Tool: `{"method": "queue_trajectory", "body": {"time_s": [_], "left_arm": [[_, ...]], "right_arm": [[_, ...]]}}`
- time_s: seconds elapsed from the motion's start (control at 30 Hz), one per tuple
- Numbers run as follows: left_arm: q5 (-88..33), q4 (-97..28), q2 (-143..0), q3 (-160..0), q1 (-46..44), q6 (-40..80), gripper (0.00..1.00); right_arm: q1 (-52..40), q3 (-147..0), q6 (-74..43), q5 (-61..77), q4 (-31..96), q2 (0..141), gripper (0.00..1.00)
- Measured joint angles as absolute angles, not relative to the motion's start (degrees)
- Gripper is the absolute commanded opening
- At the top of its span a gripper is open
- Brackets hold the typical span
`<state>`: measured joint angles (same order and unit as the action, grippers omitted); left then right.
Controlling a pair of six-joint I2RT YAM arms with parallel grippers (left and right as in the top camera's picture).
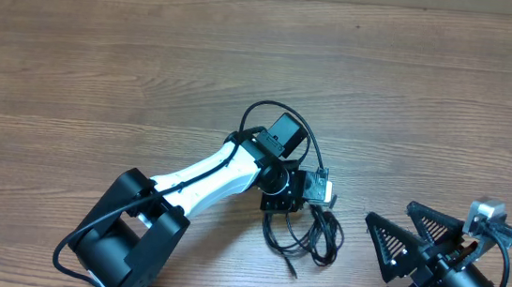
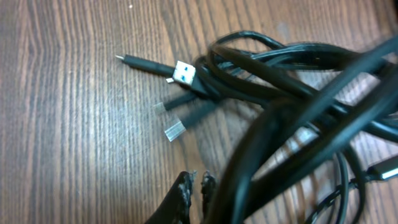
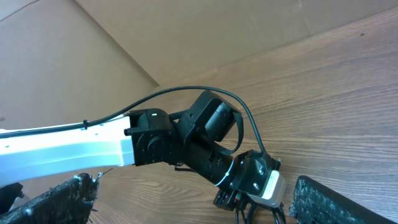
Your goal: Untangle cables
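My left gripper (image 2: 196,186) has its jaws shut beside the cables (image 2: 280,93), heaped near the desk's front edge, probably to draw one loose; whether a cord is pinched I cannot tell. My right gripper (image 1: 414,236) waits alongside, jaws wide and empty.

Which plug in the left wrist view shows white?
The broad flat plug, just right of the thin pointed plug; the others are slimmer, with grey metal tips.

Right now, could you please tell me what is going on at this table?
The left hand is down at a tangled bunch of thin black cables on the wooden table and is shut; whether it pinches a cord is unclear. The right hand sits open, off to the side, touching nothing.
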<state>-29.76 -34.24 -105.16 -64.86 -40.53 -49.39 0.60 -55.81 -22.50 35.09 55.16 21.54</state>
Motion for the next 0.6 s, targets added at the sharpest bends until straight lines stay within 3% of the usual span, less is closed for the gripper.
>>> {"method": "queue_trajectory", "body": {"time_s": [0.6], "left_arm": [[-34.15,-34.7,-99.94,-72.31,-40.53,-31.75,0.04]], "right_arm": [[0.6,-55.81,-22.48,34.48,55.16,21.54,1.0]]}}
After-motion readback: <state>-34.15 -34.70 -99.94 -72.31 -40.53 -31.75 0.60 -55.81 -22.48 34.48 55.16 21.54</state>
